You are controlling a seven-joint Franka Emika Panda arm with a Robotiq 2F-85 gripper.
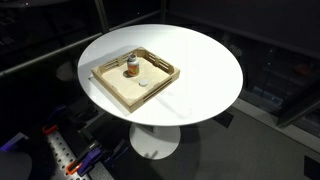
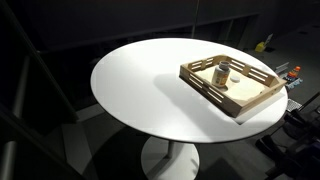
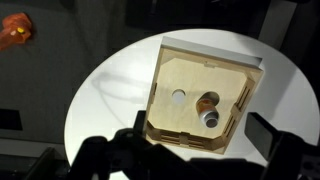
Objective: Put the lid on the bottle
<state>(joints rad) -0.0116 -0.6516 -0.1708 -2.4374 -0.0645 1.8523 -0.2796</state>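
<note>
**Lid (image 3: 178,98), the tiny flat round white cap, is loose in the tray and the pickup hasn't started**

So the lid is lying flat on the floor of the shallow square light-wood tray (image 3: 190,70), just beside the small upright amber-orange bottle with the pale top (image 3: 207,104). The two are close but not touching. The tray sits toward one side of the round white worktop (image 1: 200,60), and both exterior views show the same layout, with the bottle (image 1: 132,67) standing and the cap (image 1: 144,84) next to it.

The arm doesn't show in the exterior views at all. The wrist view looks down from well above the tray, with the black pincer (image 3: 185,152) at the bottom edge. Its fingers are spread wide and there's nothing between them.

My read is that we're at the very first step, the approach to the cap. The next move is to come down over the lid and straddle it cleanly. It's thin and flat on the wood, so the fingertips probably have to get almost down to the tray floor. They also can't bump the bottle, which looks easy to tip.
</note>
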